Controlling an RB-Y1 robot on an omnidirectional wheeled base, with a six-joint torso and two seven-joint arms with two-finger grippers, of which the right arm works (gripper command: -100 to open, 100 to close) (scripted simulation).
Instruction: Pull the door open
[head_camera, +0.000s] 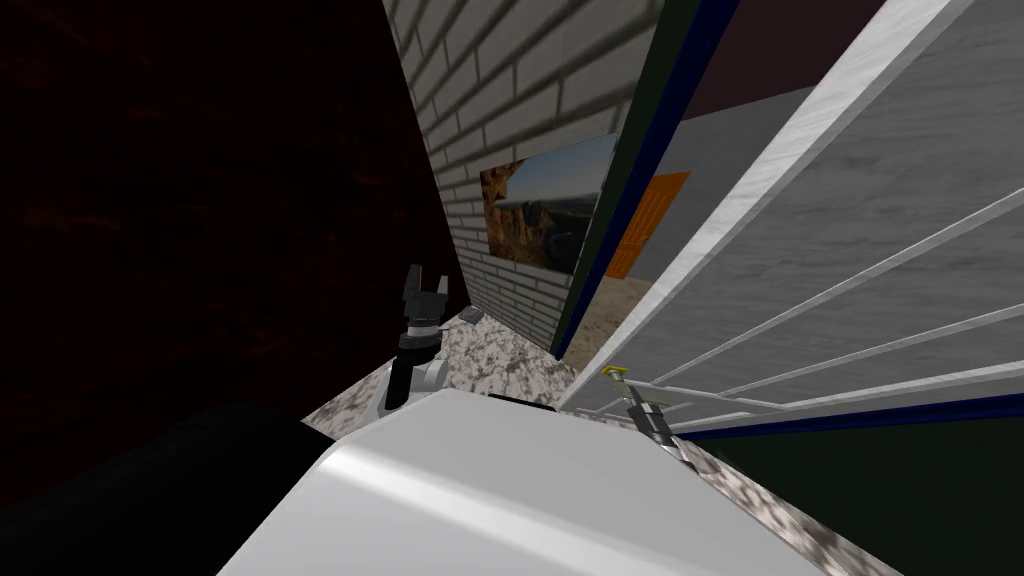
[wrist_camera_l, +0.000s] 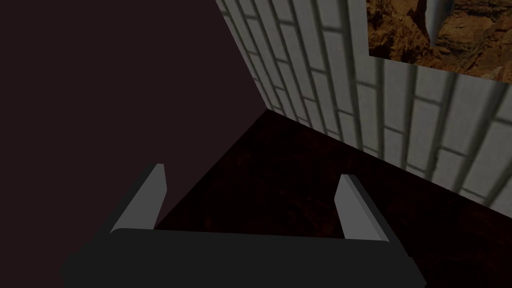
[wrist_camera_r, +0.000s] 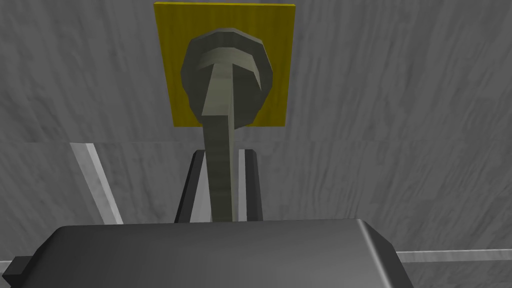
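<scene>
Maroon, near-black wall (head_camera: 200, 200) takes the left side, and in front of it the left gripper (head_camera: 425, 290) hangs over the speckled floor (head_camera: 500, 350), its two fingers (wrist_camera_l: 150, 195) spread wide with nothing between them. Next comes one pale brick wall (head_camera: 520, 90) carrying one landscape picture (head_camera: 540, 215). Beside that stands one dark door frame (head_camera: 620, 190) with a blue edge, and through the gap past it one orange door (head_camera: 650, 220) shows in the distance. Rightmost is the grey door (head_camera: 900, 200), swung out from the frame and crossed by thin white strips. Low on it sits one yellow plate (wrist_camera_r: 170, 60) bearing one grey lever handle (wrist_camera_r: 222, 125). The right gripper (wrist_camera_r: 223, 157) is at that handle, its two fingers (wrist_camera_r: 197, 185) pressed against the lever's sides.
</scene>
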